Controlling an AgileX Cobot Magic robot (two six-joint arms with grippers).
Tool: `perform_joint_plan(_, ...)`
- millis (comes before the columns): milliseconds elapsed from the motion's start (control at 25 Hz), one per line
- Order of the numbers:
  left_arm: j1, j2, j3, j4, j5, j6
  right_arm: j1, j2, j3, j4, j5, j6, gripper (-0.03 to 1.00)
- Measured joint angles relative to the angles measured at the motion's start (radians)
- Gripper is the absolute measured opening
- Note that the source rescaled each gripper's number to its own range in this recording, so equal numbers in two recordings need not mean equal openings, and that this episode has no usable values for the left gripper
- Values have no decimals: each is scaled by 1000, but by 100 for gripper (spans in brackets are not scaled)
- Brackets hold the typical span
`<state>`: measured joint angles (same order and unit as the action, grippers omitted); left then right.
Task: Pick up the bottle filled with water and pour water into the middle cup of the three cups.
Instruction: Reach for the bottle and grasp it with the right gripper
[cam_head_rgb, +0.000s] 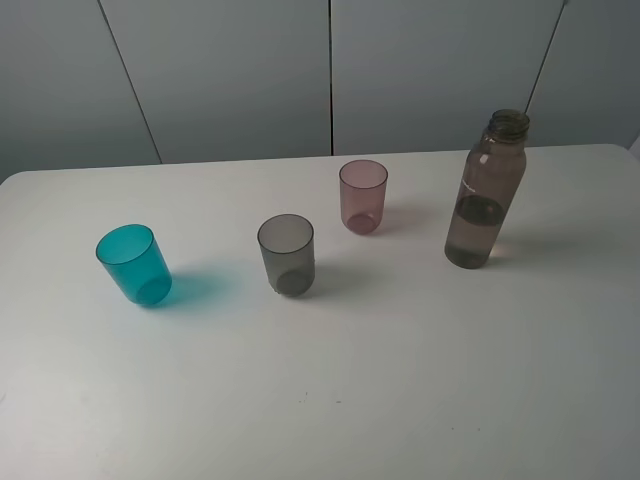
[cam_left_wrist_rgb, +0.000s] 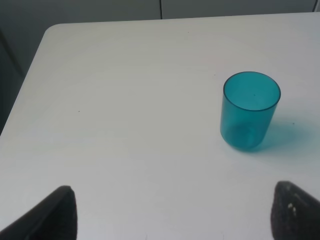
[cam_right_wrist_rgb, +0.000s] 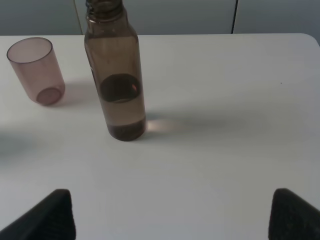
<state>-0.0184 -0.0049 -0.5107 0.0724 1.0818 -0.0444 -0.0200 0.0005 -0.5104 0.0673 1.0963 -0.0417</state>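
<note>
The bottle (cam_head_rgb: 485, 195) stands upright and capless, partly full, on the right of the white table (cam_head_rgb: 400, 380). The grey middle cup (cam_head_rgb: 287, 255) stands well to its left, between the teal cup (cam_head_rgb: 135, 265) and the pink cup (cam_head_rgb: 362, 196), which is nearest the bottle. None of them touch. The left gripper (cam_left_wrist_rgb: 177, 215) and the right gripper (cam_right_wrist_rgb: 174, 215) are both spread wide and hold nothing.

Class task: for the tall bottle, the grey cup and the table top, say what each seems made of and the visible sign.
Bottle: probably glossy smoky-brown plastic, possibly glass; the water shows through it. Grey cup: likely translucent plastic; its base shows through the wall. Table top: matte white, perhaps laminate; soft shadows, no sharp reflections.
</note>
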Motion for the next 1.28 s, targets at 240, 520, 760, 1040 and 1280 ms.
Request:
perform_joint_plan(240,0,0,0,0,0,0,0,0,0,0,0,0,49)
perform_joint_plan(520,0,0,0,0,0,0,0,0,0,0,0,0,49)
perform_joint_plan(760,0,0,0,0,0,0,0,0,0,0,0,0,49)
perform_joint_plan(1040,0,0,0,0,0,0,0,0,0,0,0,0,49)
perform_joint_plan(1280,0,0,0,0,0,0,0,0,0,2,0,0,49)
